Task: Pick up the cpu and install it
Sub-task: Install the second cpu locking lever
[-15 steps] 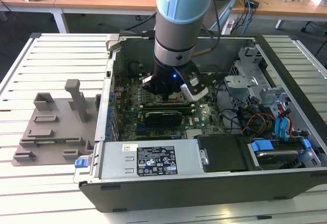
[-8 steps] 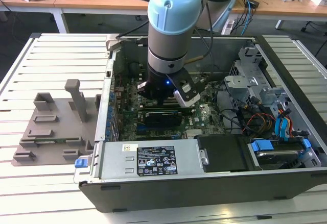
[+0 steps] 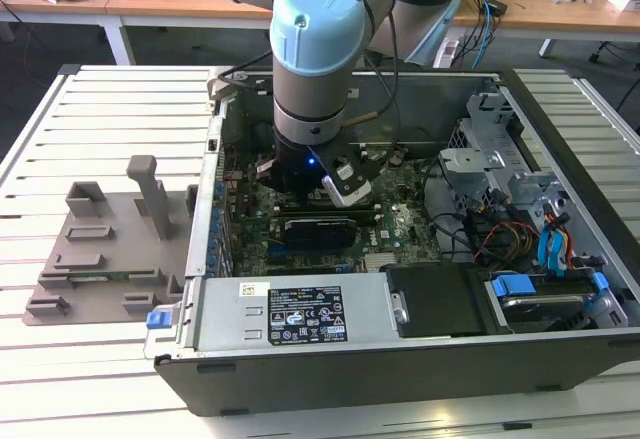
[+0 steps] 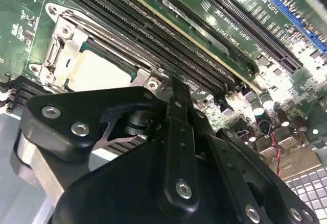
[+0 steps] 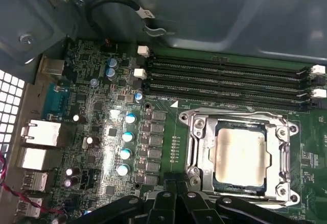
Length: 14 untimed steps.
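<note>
While the cpu (image 5: 240, 155) is sitting square inside the socket frame (image 5: 196, 147) on the motherboard (image 5: 102, 127), the claw (image 4: 171, 89) is hovering just above, seemingly pressed together and pinching nothing; any lift-off wants to be straight up.

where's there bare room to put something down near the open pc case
Free: the slatted table behind the grey fixture tray, and the strip in front of that tray. Crowded: inside the case, where the arm's hand hangs by the cpu in its socket, amid cables and drive bays.
</note>
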Available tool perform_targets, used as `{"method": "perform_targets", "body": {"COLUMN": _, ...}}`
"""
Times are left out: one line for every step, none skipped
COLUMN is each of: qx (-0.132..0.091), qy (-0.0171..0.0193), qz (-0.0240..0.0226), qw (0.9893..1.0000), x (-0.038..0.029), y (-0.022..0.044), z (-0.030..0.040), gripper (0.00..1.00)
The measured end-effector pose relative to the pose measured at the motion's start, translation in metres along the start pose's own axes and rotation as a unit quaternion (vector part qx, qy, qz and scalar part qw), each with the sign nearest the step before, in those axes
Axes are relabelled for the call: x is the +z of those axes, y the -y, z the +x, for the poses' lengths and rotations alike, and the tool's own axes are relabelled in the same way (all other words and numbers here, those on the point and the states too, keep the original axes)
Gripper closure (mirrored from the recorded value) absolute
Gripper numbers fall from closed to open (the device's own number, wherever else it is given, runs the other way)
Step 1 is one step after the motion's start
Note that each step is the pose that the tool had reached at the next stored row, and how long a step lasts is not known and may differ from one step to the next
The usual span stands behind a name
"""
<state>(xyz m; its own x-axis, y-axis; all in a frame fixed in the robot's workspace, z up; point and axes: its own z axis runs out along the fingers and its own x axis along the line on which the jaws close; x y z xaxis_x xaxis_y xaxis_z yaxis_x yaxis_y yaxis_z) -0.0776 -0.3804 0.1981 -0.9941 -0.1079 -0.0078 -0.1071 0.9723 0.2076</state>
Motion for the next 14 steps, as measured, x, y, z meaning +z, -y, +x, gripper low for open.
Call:
{"method": "perform_targets", "body": {"qx": 0.000, "qy": 0.0000, "qz": 0.0005, "qw": 1.0000, "x": -0.0001, "y": 0.0001, "z": 0.0000, "gripper": 0.89}}
{"method": "perform_targets", "body": {"qx": 0.000, "qy": 0.0005, "qz": 0.0018, "qw": 1.0000, "x": -0.0007, "y": 0.0004, "z": 0.0001, "gripper": 0.89}}
{"method": "perform_targets", "body": {"qx": 0.000, "qy": 0.0006, "qz": 0.0033, "qw": 1.0000, "x": -0.0024, "y": 0.0004, "z": 0.0002, "gripper": 0.89}}
{"method": "perform_targets", "body": {"qx": 0.000, "qy": 0.0005, "qz": 0.0041, "qw": 1.0000, "x": -0.0062, "y": -0.0004, "z": 0.0002, "gripper": 0.89}}
{"method": "perform_targets", "body": {"qx": 0.000, "qy": 0.0004, "qz": 0.0050, "qw": 1.0000, "x": -0.0099, "y": -0.0012, "z": 0.0001, "gripper": 0.89}}
{"method": "perform_targets", "body": {"qx": 0.000, "qy": 0.0002, "qz": 0.0069, "qw": 1.0000, "x": -0.0132, "y": -0.0018, "z": -0.0001, "gripper": 0.89}}
{"method": "perform_targets", "body": {"qx": 0.000, "qy": 0.0001, "qz": 0.0073, "qw": 1.0000, "x": -0.0147, "y": -0.0022, "z": -0.0003, "gripper": 0.89}}
{"method": "perform_targets", "body": {"qx": 0.000, "qy": 0.0001, "qz": 0.0076, "qw": 1.0000, "x": -0.0162, "y": -0.0024, "z": -0.0005, "gripper": 0.89}}
{"method": "perform_targets", "body": {"qx": 0.000, "qy": 0.0001, "qz": 0.0080, "qw": 1.0000, "x": -0.0195, "y": -0.0031, "z": -0.0009, "gripper": 0.89}}
{"method": "perform_targets", "body": {"qx": 0.000, "qy": 0.0001, "qz": 0.0081, "qw": 1.0000, "x": -0.0219, "y": -0.0036, "z": -0.0016, "gripper": 0.89}}
{"method": "perform_targets", "body": {"qx": 0.000, "qy": 0.0001, "qz": 0.0082, "qw": 1.0000, "x": -0.0230, "y": -0.0038, "z": -0.0023, "gripper": 0.89}}
{"method": "perform_targets", "body": {"qx": 0.000, "qy": 0.0000, "qz": 0.0086, "qw": 1.0000, "x": -0.0237, "y": -0.0039, "z": -0.0030, "gripper": 0.89}}
{"method": "perform_targets", "body": {"qx": 0.000, "qy": 0.0000, "qz": 0.0093, "qw": 1.0000, "x": -0.0244, "y": -0.0040, "z": -0.0035, "gripper": 0.89}}
{"method": "perform_targets", "body": {"qx": 0.000, "qy": -0.0003, "qz": 0.0111, "qw": 0.9999, "x": -0.0254, "y": -0.0041, "z": -0.0047, "gripper": 0.89}}
